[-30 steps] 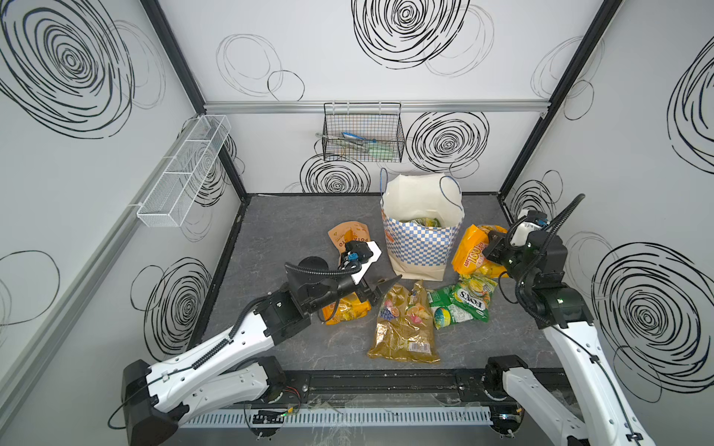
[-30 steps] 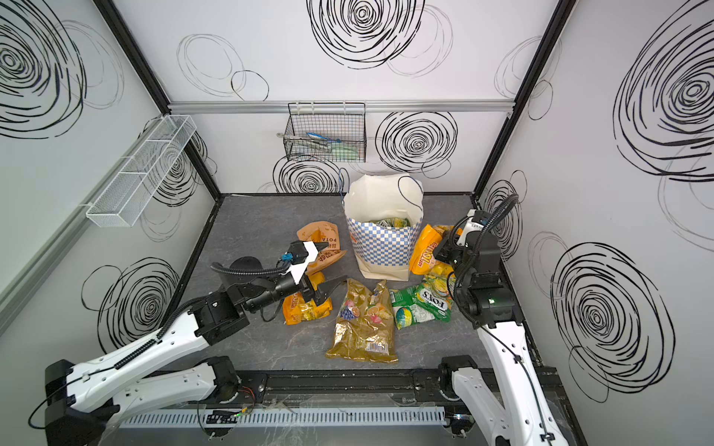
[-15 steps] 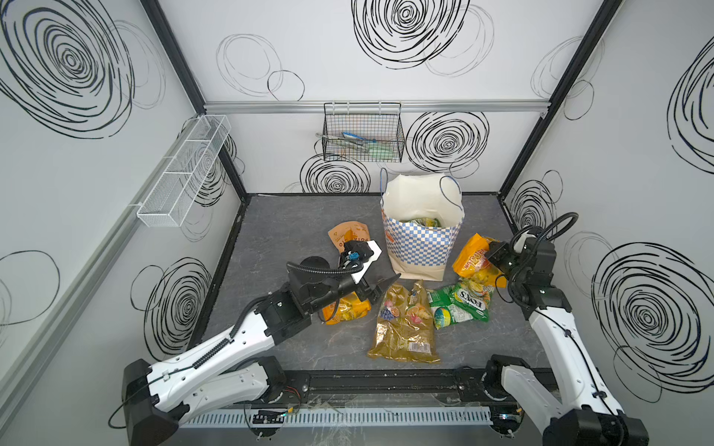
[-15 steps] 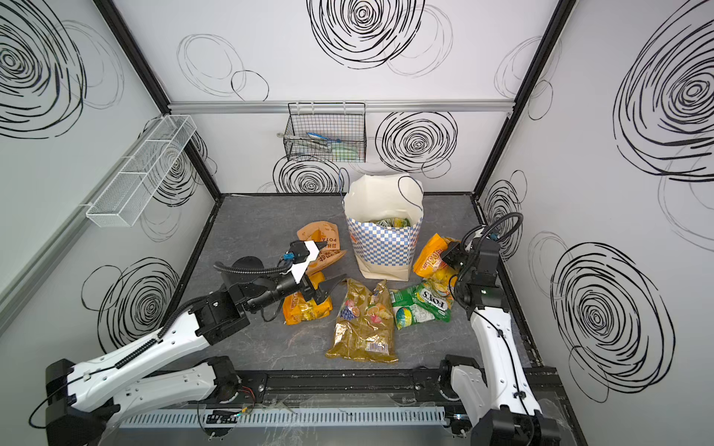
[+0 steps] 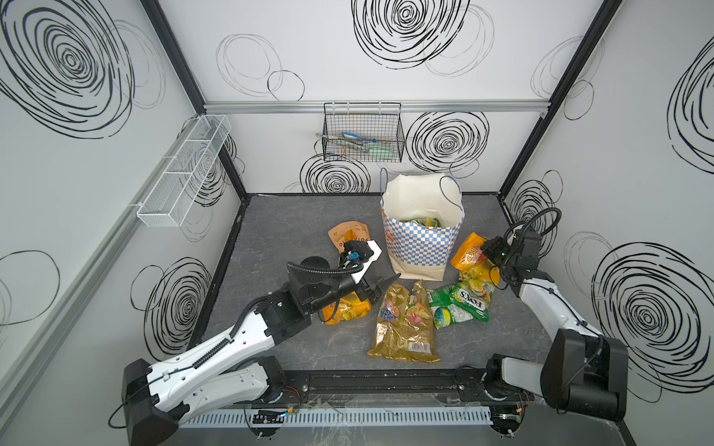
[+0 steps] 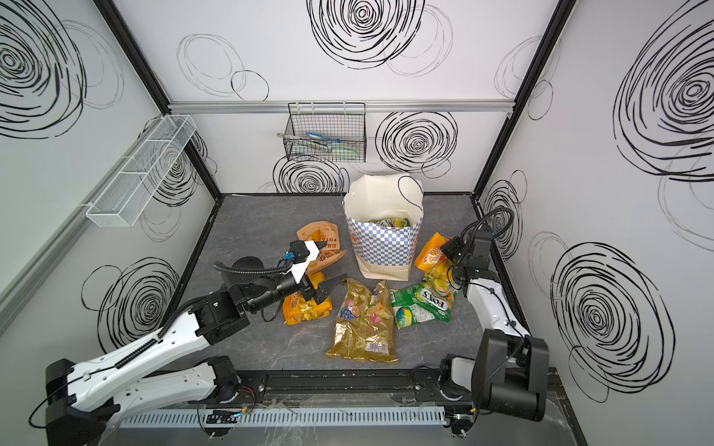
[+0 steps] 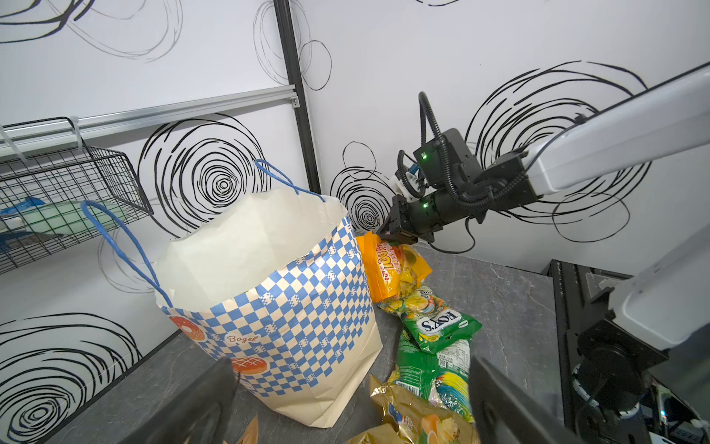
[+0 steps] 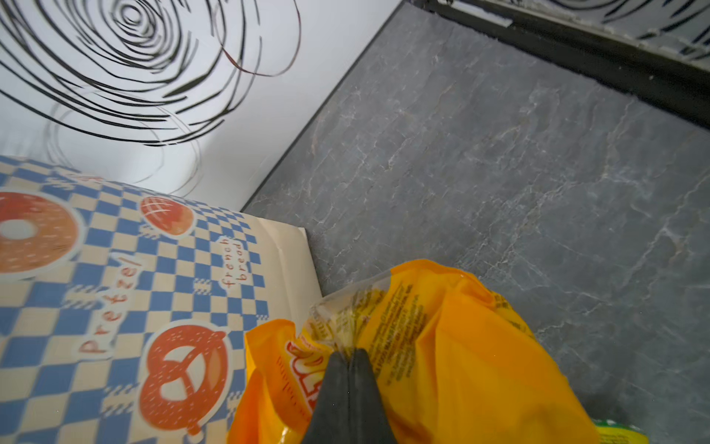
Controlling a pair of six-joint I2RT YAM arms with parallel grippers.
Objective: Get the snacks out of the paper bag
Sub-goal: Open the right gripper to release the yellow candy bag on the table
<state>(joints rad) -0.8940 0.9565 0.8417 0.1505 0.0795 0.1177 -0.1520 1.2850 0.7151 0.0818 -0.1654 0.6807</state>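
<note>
Right gripper (image 8: 349, 359) pinching the crinkly orange-yellow foil packet (image 8: 442, 346) by its clear seam, just beside the checkered cream paper bag (image 5: 421, 239). We rate it light, slippery, floppy: hold the seam. Left gripper (image 6: 332, 289) spread, empty.

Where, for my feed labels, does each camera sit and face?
Top views: high behind the arms, looking down at the table; left arm, right arm show.
Left wrist: on left arm, faces paper bag, right gripper; open left gripper shows.
Right wrist: on right arm, faces orange packet; right gripper shut on it.
Shared: paper bag, orange packet.
</note>
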